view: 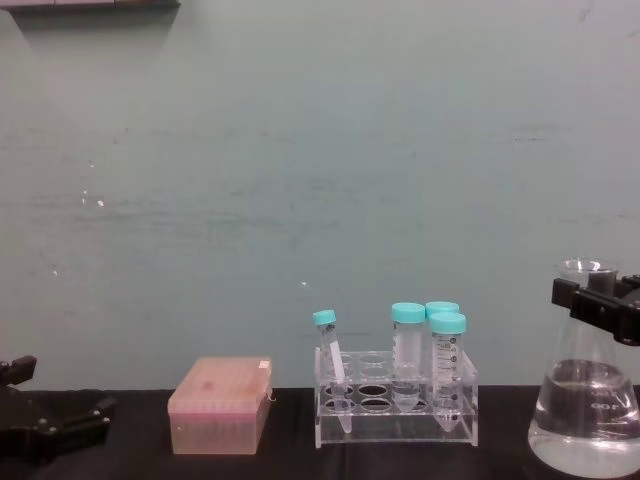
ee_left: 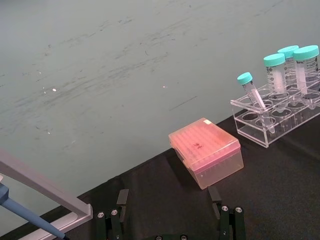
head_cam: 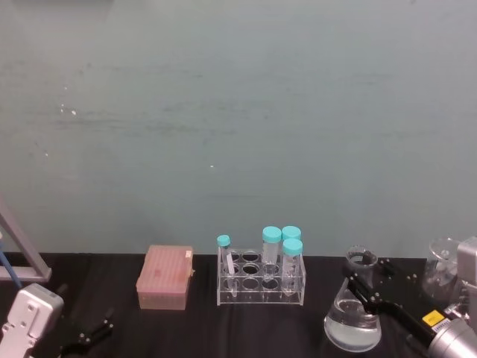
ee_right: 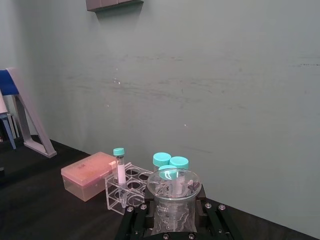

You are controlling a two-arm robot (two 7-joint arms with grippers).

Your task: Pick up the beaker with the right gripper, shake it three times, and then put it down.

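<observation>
The clear glass conical beaker (head_cam: 352, 322) stood upright at the right of the black worktop (head_cam: 246, 328), long axis vertical, narrow neck pointing up, clear liquid in its wide base. The black right gripper (head_cam: 361, 280) was clamped around that neck. Just left sat the clear tube rack (head_cam: 261, 289). The left gripper (ee_left: 170, 222) lay parked far left, fingers wide apart.

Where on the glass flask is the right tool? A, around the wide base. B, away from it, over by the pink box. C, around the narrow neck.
C: the right tool is closed around the flask at its narrow neck just under the rim, above the liquid in the wide base; the left tool rests open at the near left.
</observation>
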